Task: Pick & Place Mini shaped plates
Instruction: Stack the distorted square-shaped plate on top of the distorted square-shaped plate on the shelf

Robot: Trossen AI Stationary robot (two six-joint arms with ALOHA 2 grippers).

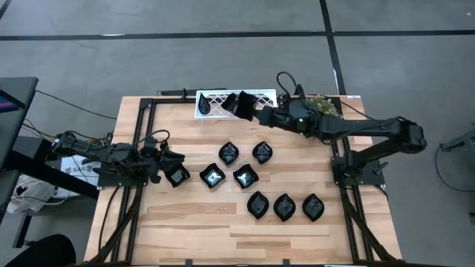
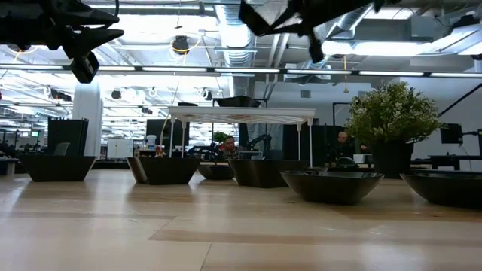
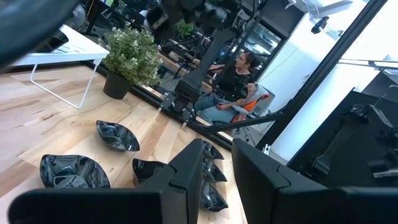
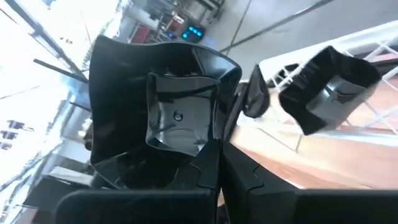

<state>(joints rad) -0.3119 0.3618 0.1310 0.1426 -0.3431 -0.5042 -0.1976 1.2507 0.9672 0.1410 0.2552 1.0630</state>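
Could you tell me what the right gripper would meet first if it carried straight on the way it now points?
Probably nothing close by. The right gripper, shut on a square black plate, points nearly level, out over the white lattice tray, where another black plate already sits; depth is unclear.

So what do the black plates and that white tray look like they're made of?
The black plates look like glazed ceramic or hard plastic, hard to say which: they are glossy and catch bright highlights. The white tray looks like painted metal or plastic: it has an open lattice top and thin wire-like legs. The table is light wood planks with visible grain.
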